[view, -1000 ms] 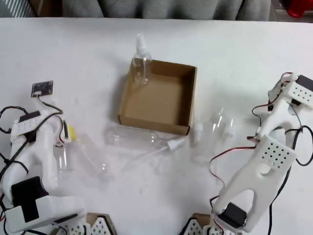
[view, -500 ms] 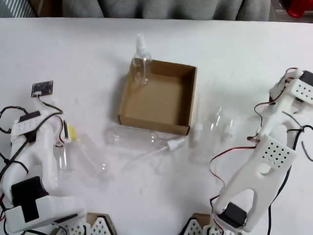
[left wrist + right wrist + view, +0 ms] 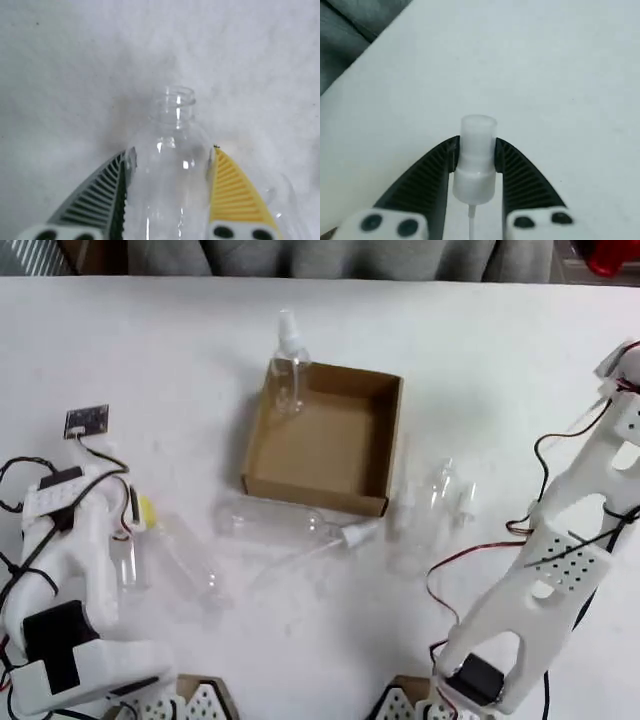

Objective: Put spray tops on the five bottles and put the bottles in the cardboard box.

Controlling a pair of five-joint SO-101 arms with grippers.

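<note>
Right gripper (image 3: pixel 476 142), pinching a spray top (image 3: pixel 477 165), has swung outward over the table (image 3: pixel 480 340). Left gripper (image 3: pixel 171 154) clamps an uncapped bottle (image 3: pixel 174 107), probably capped next.

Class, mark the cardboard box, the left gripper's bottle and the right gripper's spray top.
cardboard box (image 3: pixel 315 494): high view, front wall.
bottle (image 3: pixel 172 147): left wrist view, shoulder below the open neck.
spray top (image 3: pixel 476 157): right wrist view, middle of its body.

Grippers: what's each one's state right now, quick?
Left gripper: shut on a clear bottle with no top on its neck.
Right gripper: shut on a white spray top.
</note>
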